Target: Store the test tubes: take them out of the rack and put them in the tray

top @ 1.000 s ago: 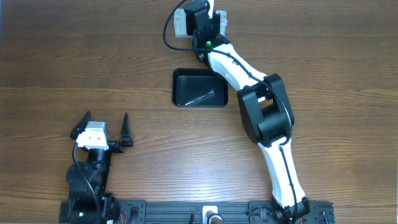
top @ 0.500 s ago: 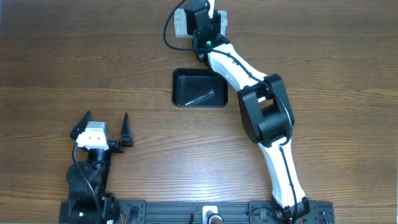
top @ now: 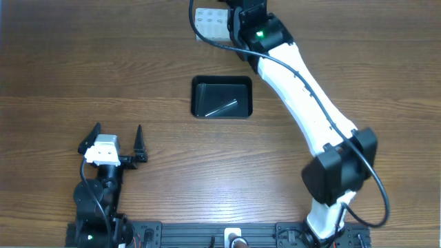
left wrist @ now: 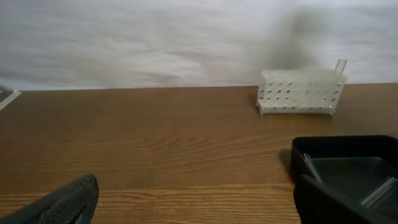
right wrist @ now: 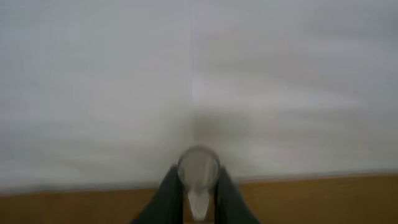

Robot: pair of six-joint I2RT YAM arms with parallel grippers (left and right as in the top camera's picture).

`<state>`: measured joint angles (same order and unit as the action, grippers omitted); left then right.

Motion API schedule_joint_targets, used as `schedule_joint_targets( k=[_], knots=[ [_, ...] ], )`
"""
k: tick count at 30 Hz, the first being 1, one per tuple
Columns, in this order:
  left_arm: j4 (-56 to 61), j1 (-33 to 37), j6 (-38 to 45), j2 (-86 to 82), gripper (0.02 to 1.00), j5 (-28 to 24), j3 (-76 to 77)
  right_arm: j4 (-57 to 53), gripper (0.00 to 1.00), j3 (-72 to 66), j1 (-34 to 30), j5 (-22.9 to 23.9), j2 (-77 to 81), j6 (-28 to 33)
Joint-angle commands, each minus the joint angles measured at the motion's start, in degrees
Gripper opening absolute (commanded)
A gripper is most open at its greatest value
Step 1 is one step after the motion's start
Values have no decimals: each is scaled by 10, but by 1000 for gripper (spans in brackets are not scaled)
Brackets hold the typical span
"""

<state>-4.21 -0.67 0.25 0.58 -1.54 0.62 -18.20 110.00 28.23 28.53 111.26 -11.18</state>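
Observation:
The white perforated rack point(top: 210, 25) stands at the table's far edge; in the left wrist view the rack point(left wrist: 300, 92) has one clear tube point(left wrist: 340, 65) sticking up at its right end. The black tray point(top: 196, 89) lies nearer, with a test tube point(top: 220, 107) lying in it. My right gripper point(top: 242, 8) is raised beside the rack, and the right wrist view shows the right gripper point(right wrist: 198, 186) shut on a clear test tube point(right wrist: 198, 169) seen end-on. My left gripper point(top: 117, 138) sits open near the front left, holding nothing.
A pale wall point(left wrist: 155, 37) rises just behind the rack at the table's far edge. Bare wooden tabletop point(top: 103, 69) stretches between the left gripper and the tray point(left wrist: 348, 146).
The right arm has lifted and stretched out from over the rack, uncovering it, with a tube in its gripper. The left arm has not moved.

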Motion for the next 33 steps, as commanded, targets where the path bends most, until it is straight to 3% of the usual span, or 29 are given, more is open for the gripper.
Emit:
schedule_joint_targets(
  k=[1,5,10,18,33],
  knots=[
    [-2,3,8,-3,1000,-5,-3,-140,66,-1,22,-82,-10,-93],
    [-2,3,8,-3,1000,-5,-3,-259,42,-2,20,-206,23,-121],
    [-2,3,8,-2,1000,-5,-3,-325,47,-2,17,-273,87,-145],
    [-2,3,8,-3,1000,-5,-3,-356,14,-2,14,-294,142,-167],
    [-2,3,8,-3,1000,-5,-3,-369,56,-3,13,-306,203,-176]
  ],
)
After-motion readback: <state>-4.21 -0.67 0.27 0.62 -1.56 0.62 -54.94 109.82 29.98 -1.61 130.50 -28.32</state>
